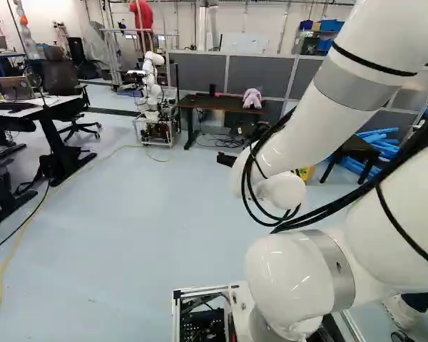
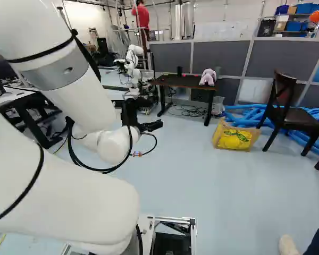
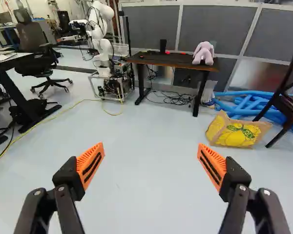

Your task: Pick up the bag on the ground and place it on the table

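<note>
My gripper (image 2: 149, 126) is held out ahead of the arm in the right base view, well above the floor. In the wrist view the gripper (image 3: 151, 165) stands wide open, its orange-padded fingers apart with nothing between them. The yellow and tan bag (image 2: 235, 136) lies on the floor, short of the blue tubes; the wrist view shows the same bag (image 3: 237, 131) ahead and off to one side, well away from the fingers. Farther off is the dark table (image 3: 178, 59), with a light purple plush toy (image 3: 203, 52) on it.
Blue tubes (image 3: 249, 103) lie behind the bag, and a dark wooden chair (image 2: 287, 114) stands beside it. Another robot (image 3: 103, 39) is near the table, where cables trail underneath. Desks and an office chair (image 3: 36, 48) stand at the left base view's left. A person's shoe (image 2: 288, 245) shows close by.
</note>
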